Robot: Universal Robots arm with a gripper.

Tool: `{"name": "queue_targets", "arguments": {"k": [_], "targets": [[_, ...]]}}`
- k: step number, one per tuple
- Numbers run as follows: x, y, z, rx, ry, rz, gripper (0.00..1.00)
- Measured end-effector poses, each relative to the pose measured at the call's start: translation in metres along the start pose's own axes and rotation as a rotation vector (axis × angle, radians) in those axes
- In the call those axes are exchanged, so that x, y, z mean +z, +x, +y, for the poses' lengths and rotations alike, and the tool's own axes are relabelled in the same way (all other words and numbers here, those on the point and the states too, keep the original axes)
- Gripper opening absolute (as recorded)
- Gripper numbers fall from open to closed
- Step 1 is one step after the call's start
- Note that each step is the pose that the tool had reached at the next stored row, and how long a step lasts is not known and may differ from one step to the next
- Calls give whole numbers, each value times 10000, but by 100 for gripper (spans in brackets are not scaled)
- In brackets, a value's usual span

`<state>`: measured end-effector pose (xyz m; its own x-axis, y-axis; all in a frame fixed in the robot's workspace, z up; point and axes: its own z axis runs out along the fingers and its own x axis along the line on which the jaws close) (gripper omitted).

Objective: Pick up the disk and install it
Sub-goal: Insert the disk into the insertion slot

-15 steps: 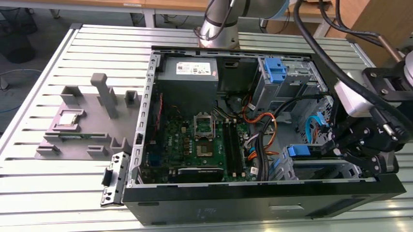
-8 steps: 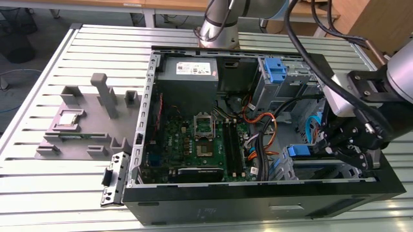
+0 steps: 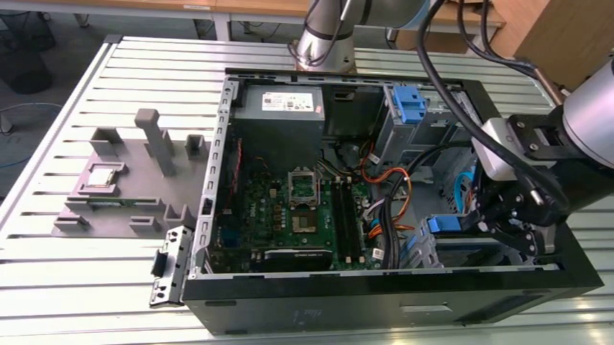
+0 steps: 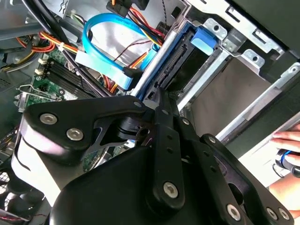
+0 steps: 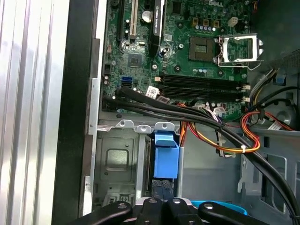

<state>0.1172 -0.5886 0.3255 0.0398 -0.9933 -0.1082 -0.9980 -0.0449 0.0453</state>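
One thing first: where is your gripper?

"My gripper [image 3: 487, 224] hangs inside the open computer case [image 3: 384, 302], at its end on the exterior view's right. Its black links come together right at the disk [image 4: 171, 65]. Whether I am clamped on it or let go, I cannot tell."

"And the disk itself?"

"It stands on edge in the metal drive bay [image 4: 229, 91], in the corner of the case, with its blue carrier rail running along it. In the first wrist view the carrier's blue tab [image 5: 166, 152] sticks out of the bay, just beside my gripper."

"What lies farther out?"

"Near the bay, a flat blue cable [image 4: 105, 28] loops by orange, red and yellow wires [image 4: 51, 44]. Past those, the green motherboard [image 3: 287, 208] covers the case floor. A grey power-supply box [image 3: 278, 104] sits against the case's far wall in the exterior view, with a separate blue latch [image 3: 408, 104] along that same wall. The case lies on a slatted metal desk [image 3: 77, 93]. A grey fixture [image 3: 125, 180] rests just beside the case, toward the exterior view's left. A person's hand [image 4: 287, 140] shows outside the case wall."
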Motion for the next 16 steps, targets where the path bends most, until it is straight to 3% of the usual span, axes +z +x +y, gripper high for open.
{"name": "queue_targets", "arguments": {"k": [13,16], "targets": [[23,3,-1,1,-2,-2,10],[-52,-5,2,3,-11,-1,10]]}}
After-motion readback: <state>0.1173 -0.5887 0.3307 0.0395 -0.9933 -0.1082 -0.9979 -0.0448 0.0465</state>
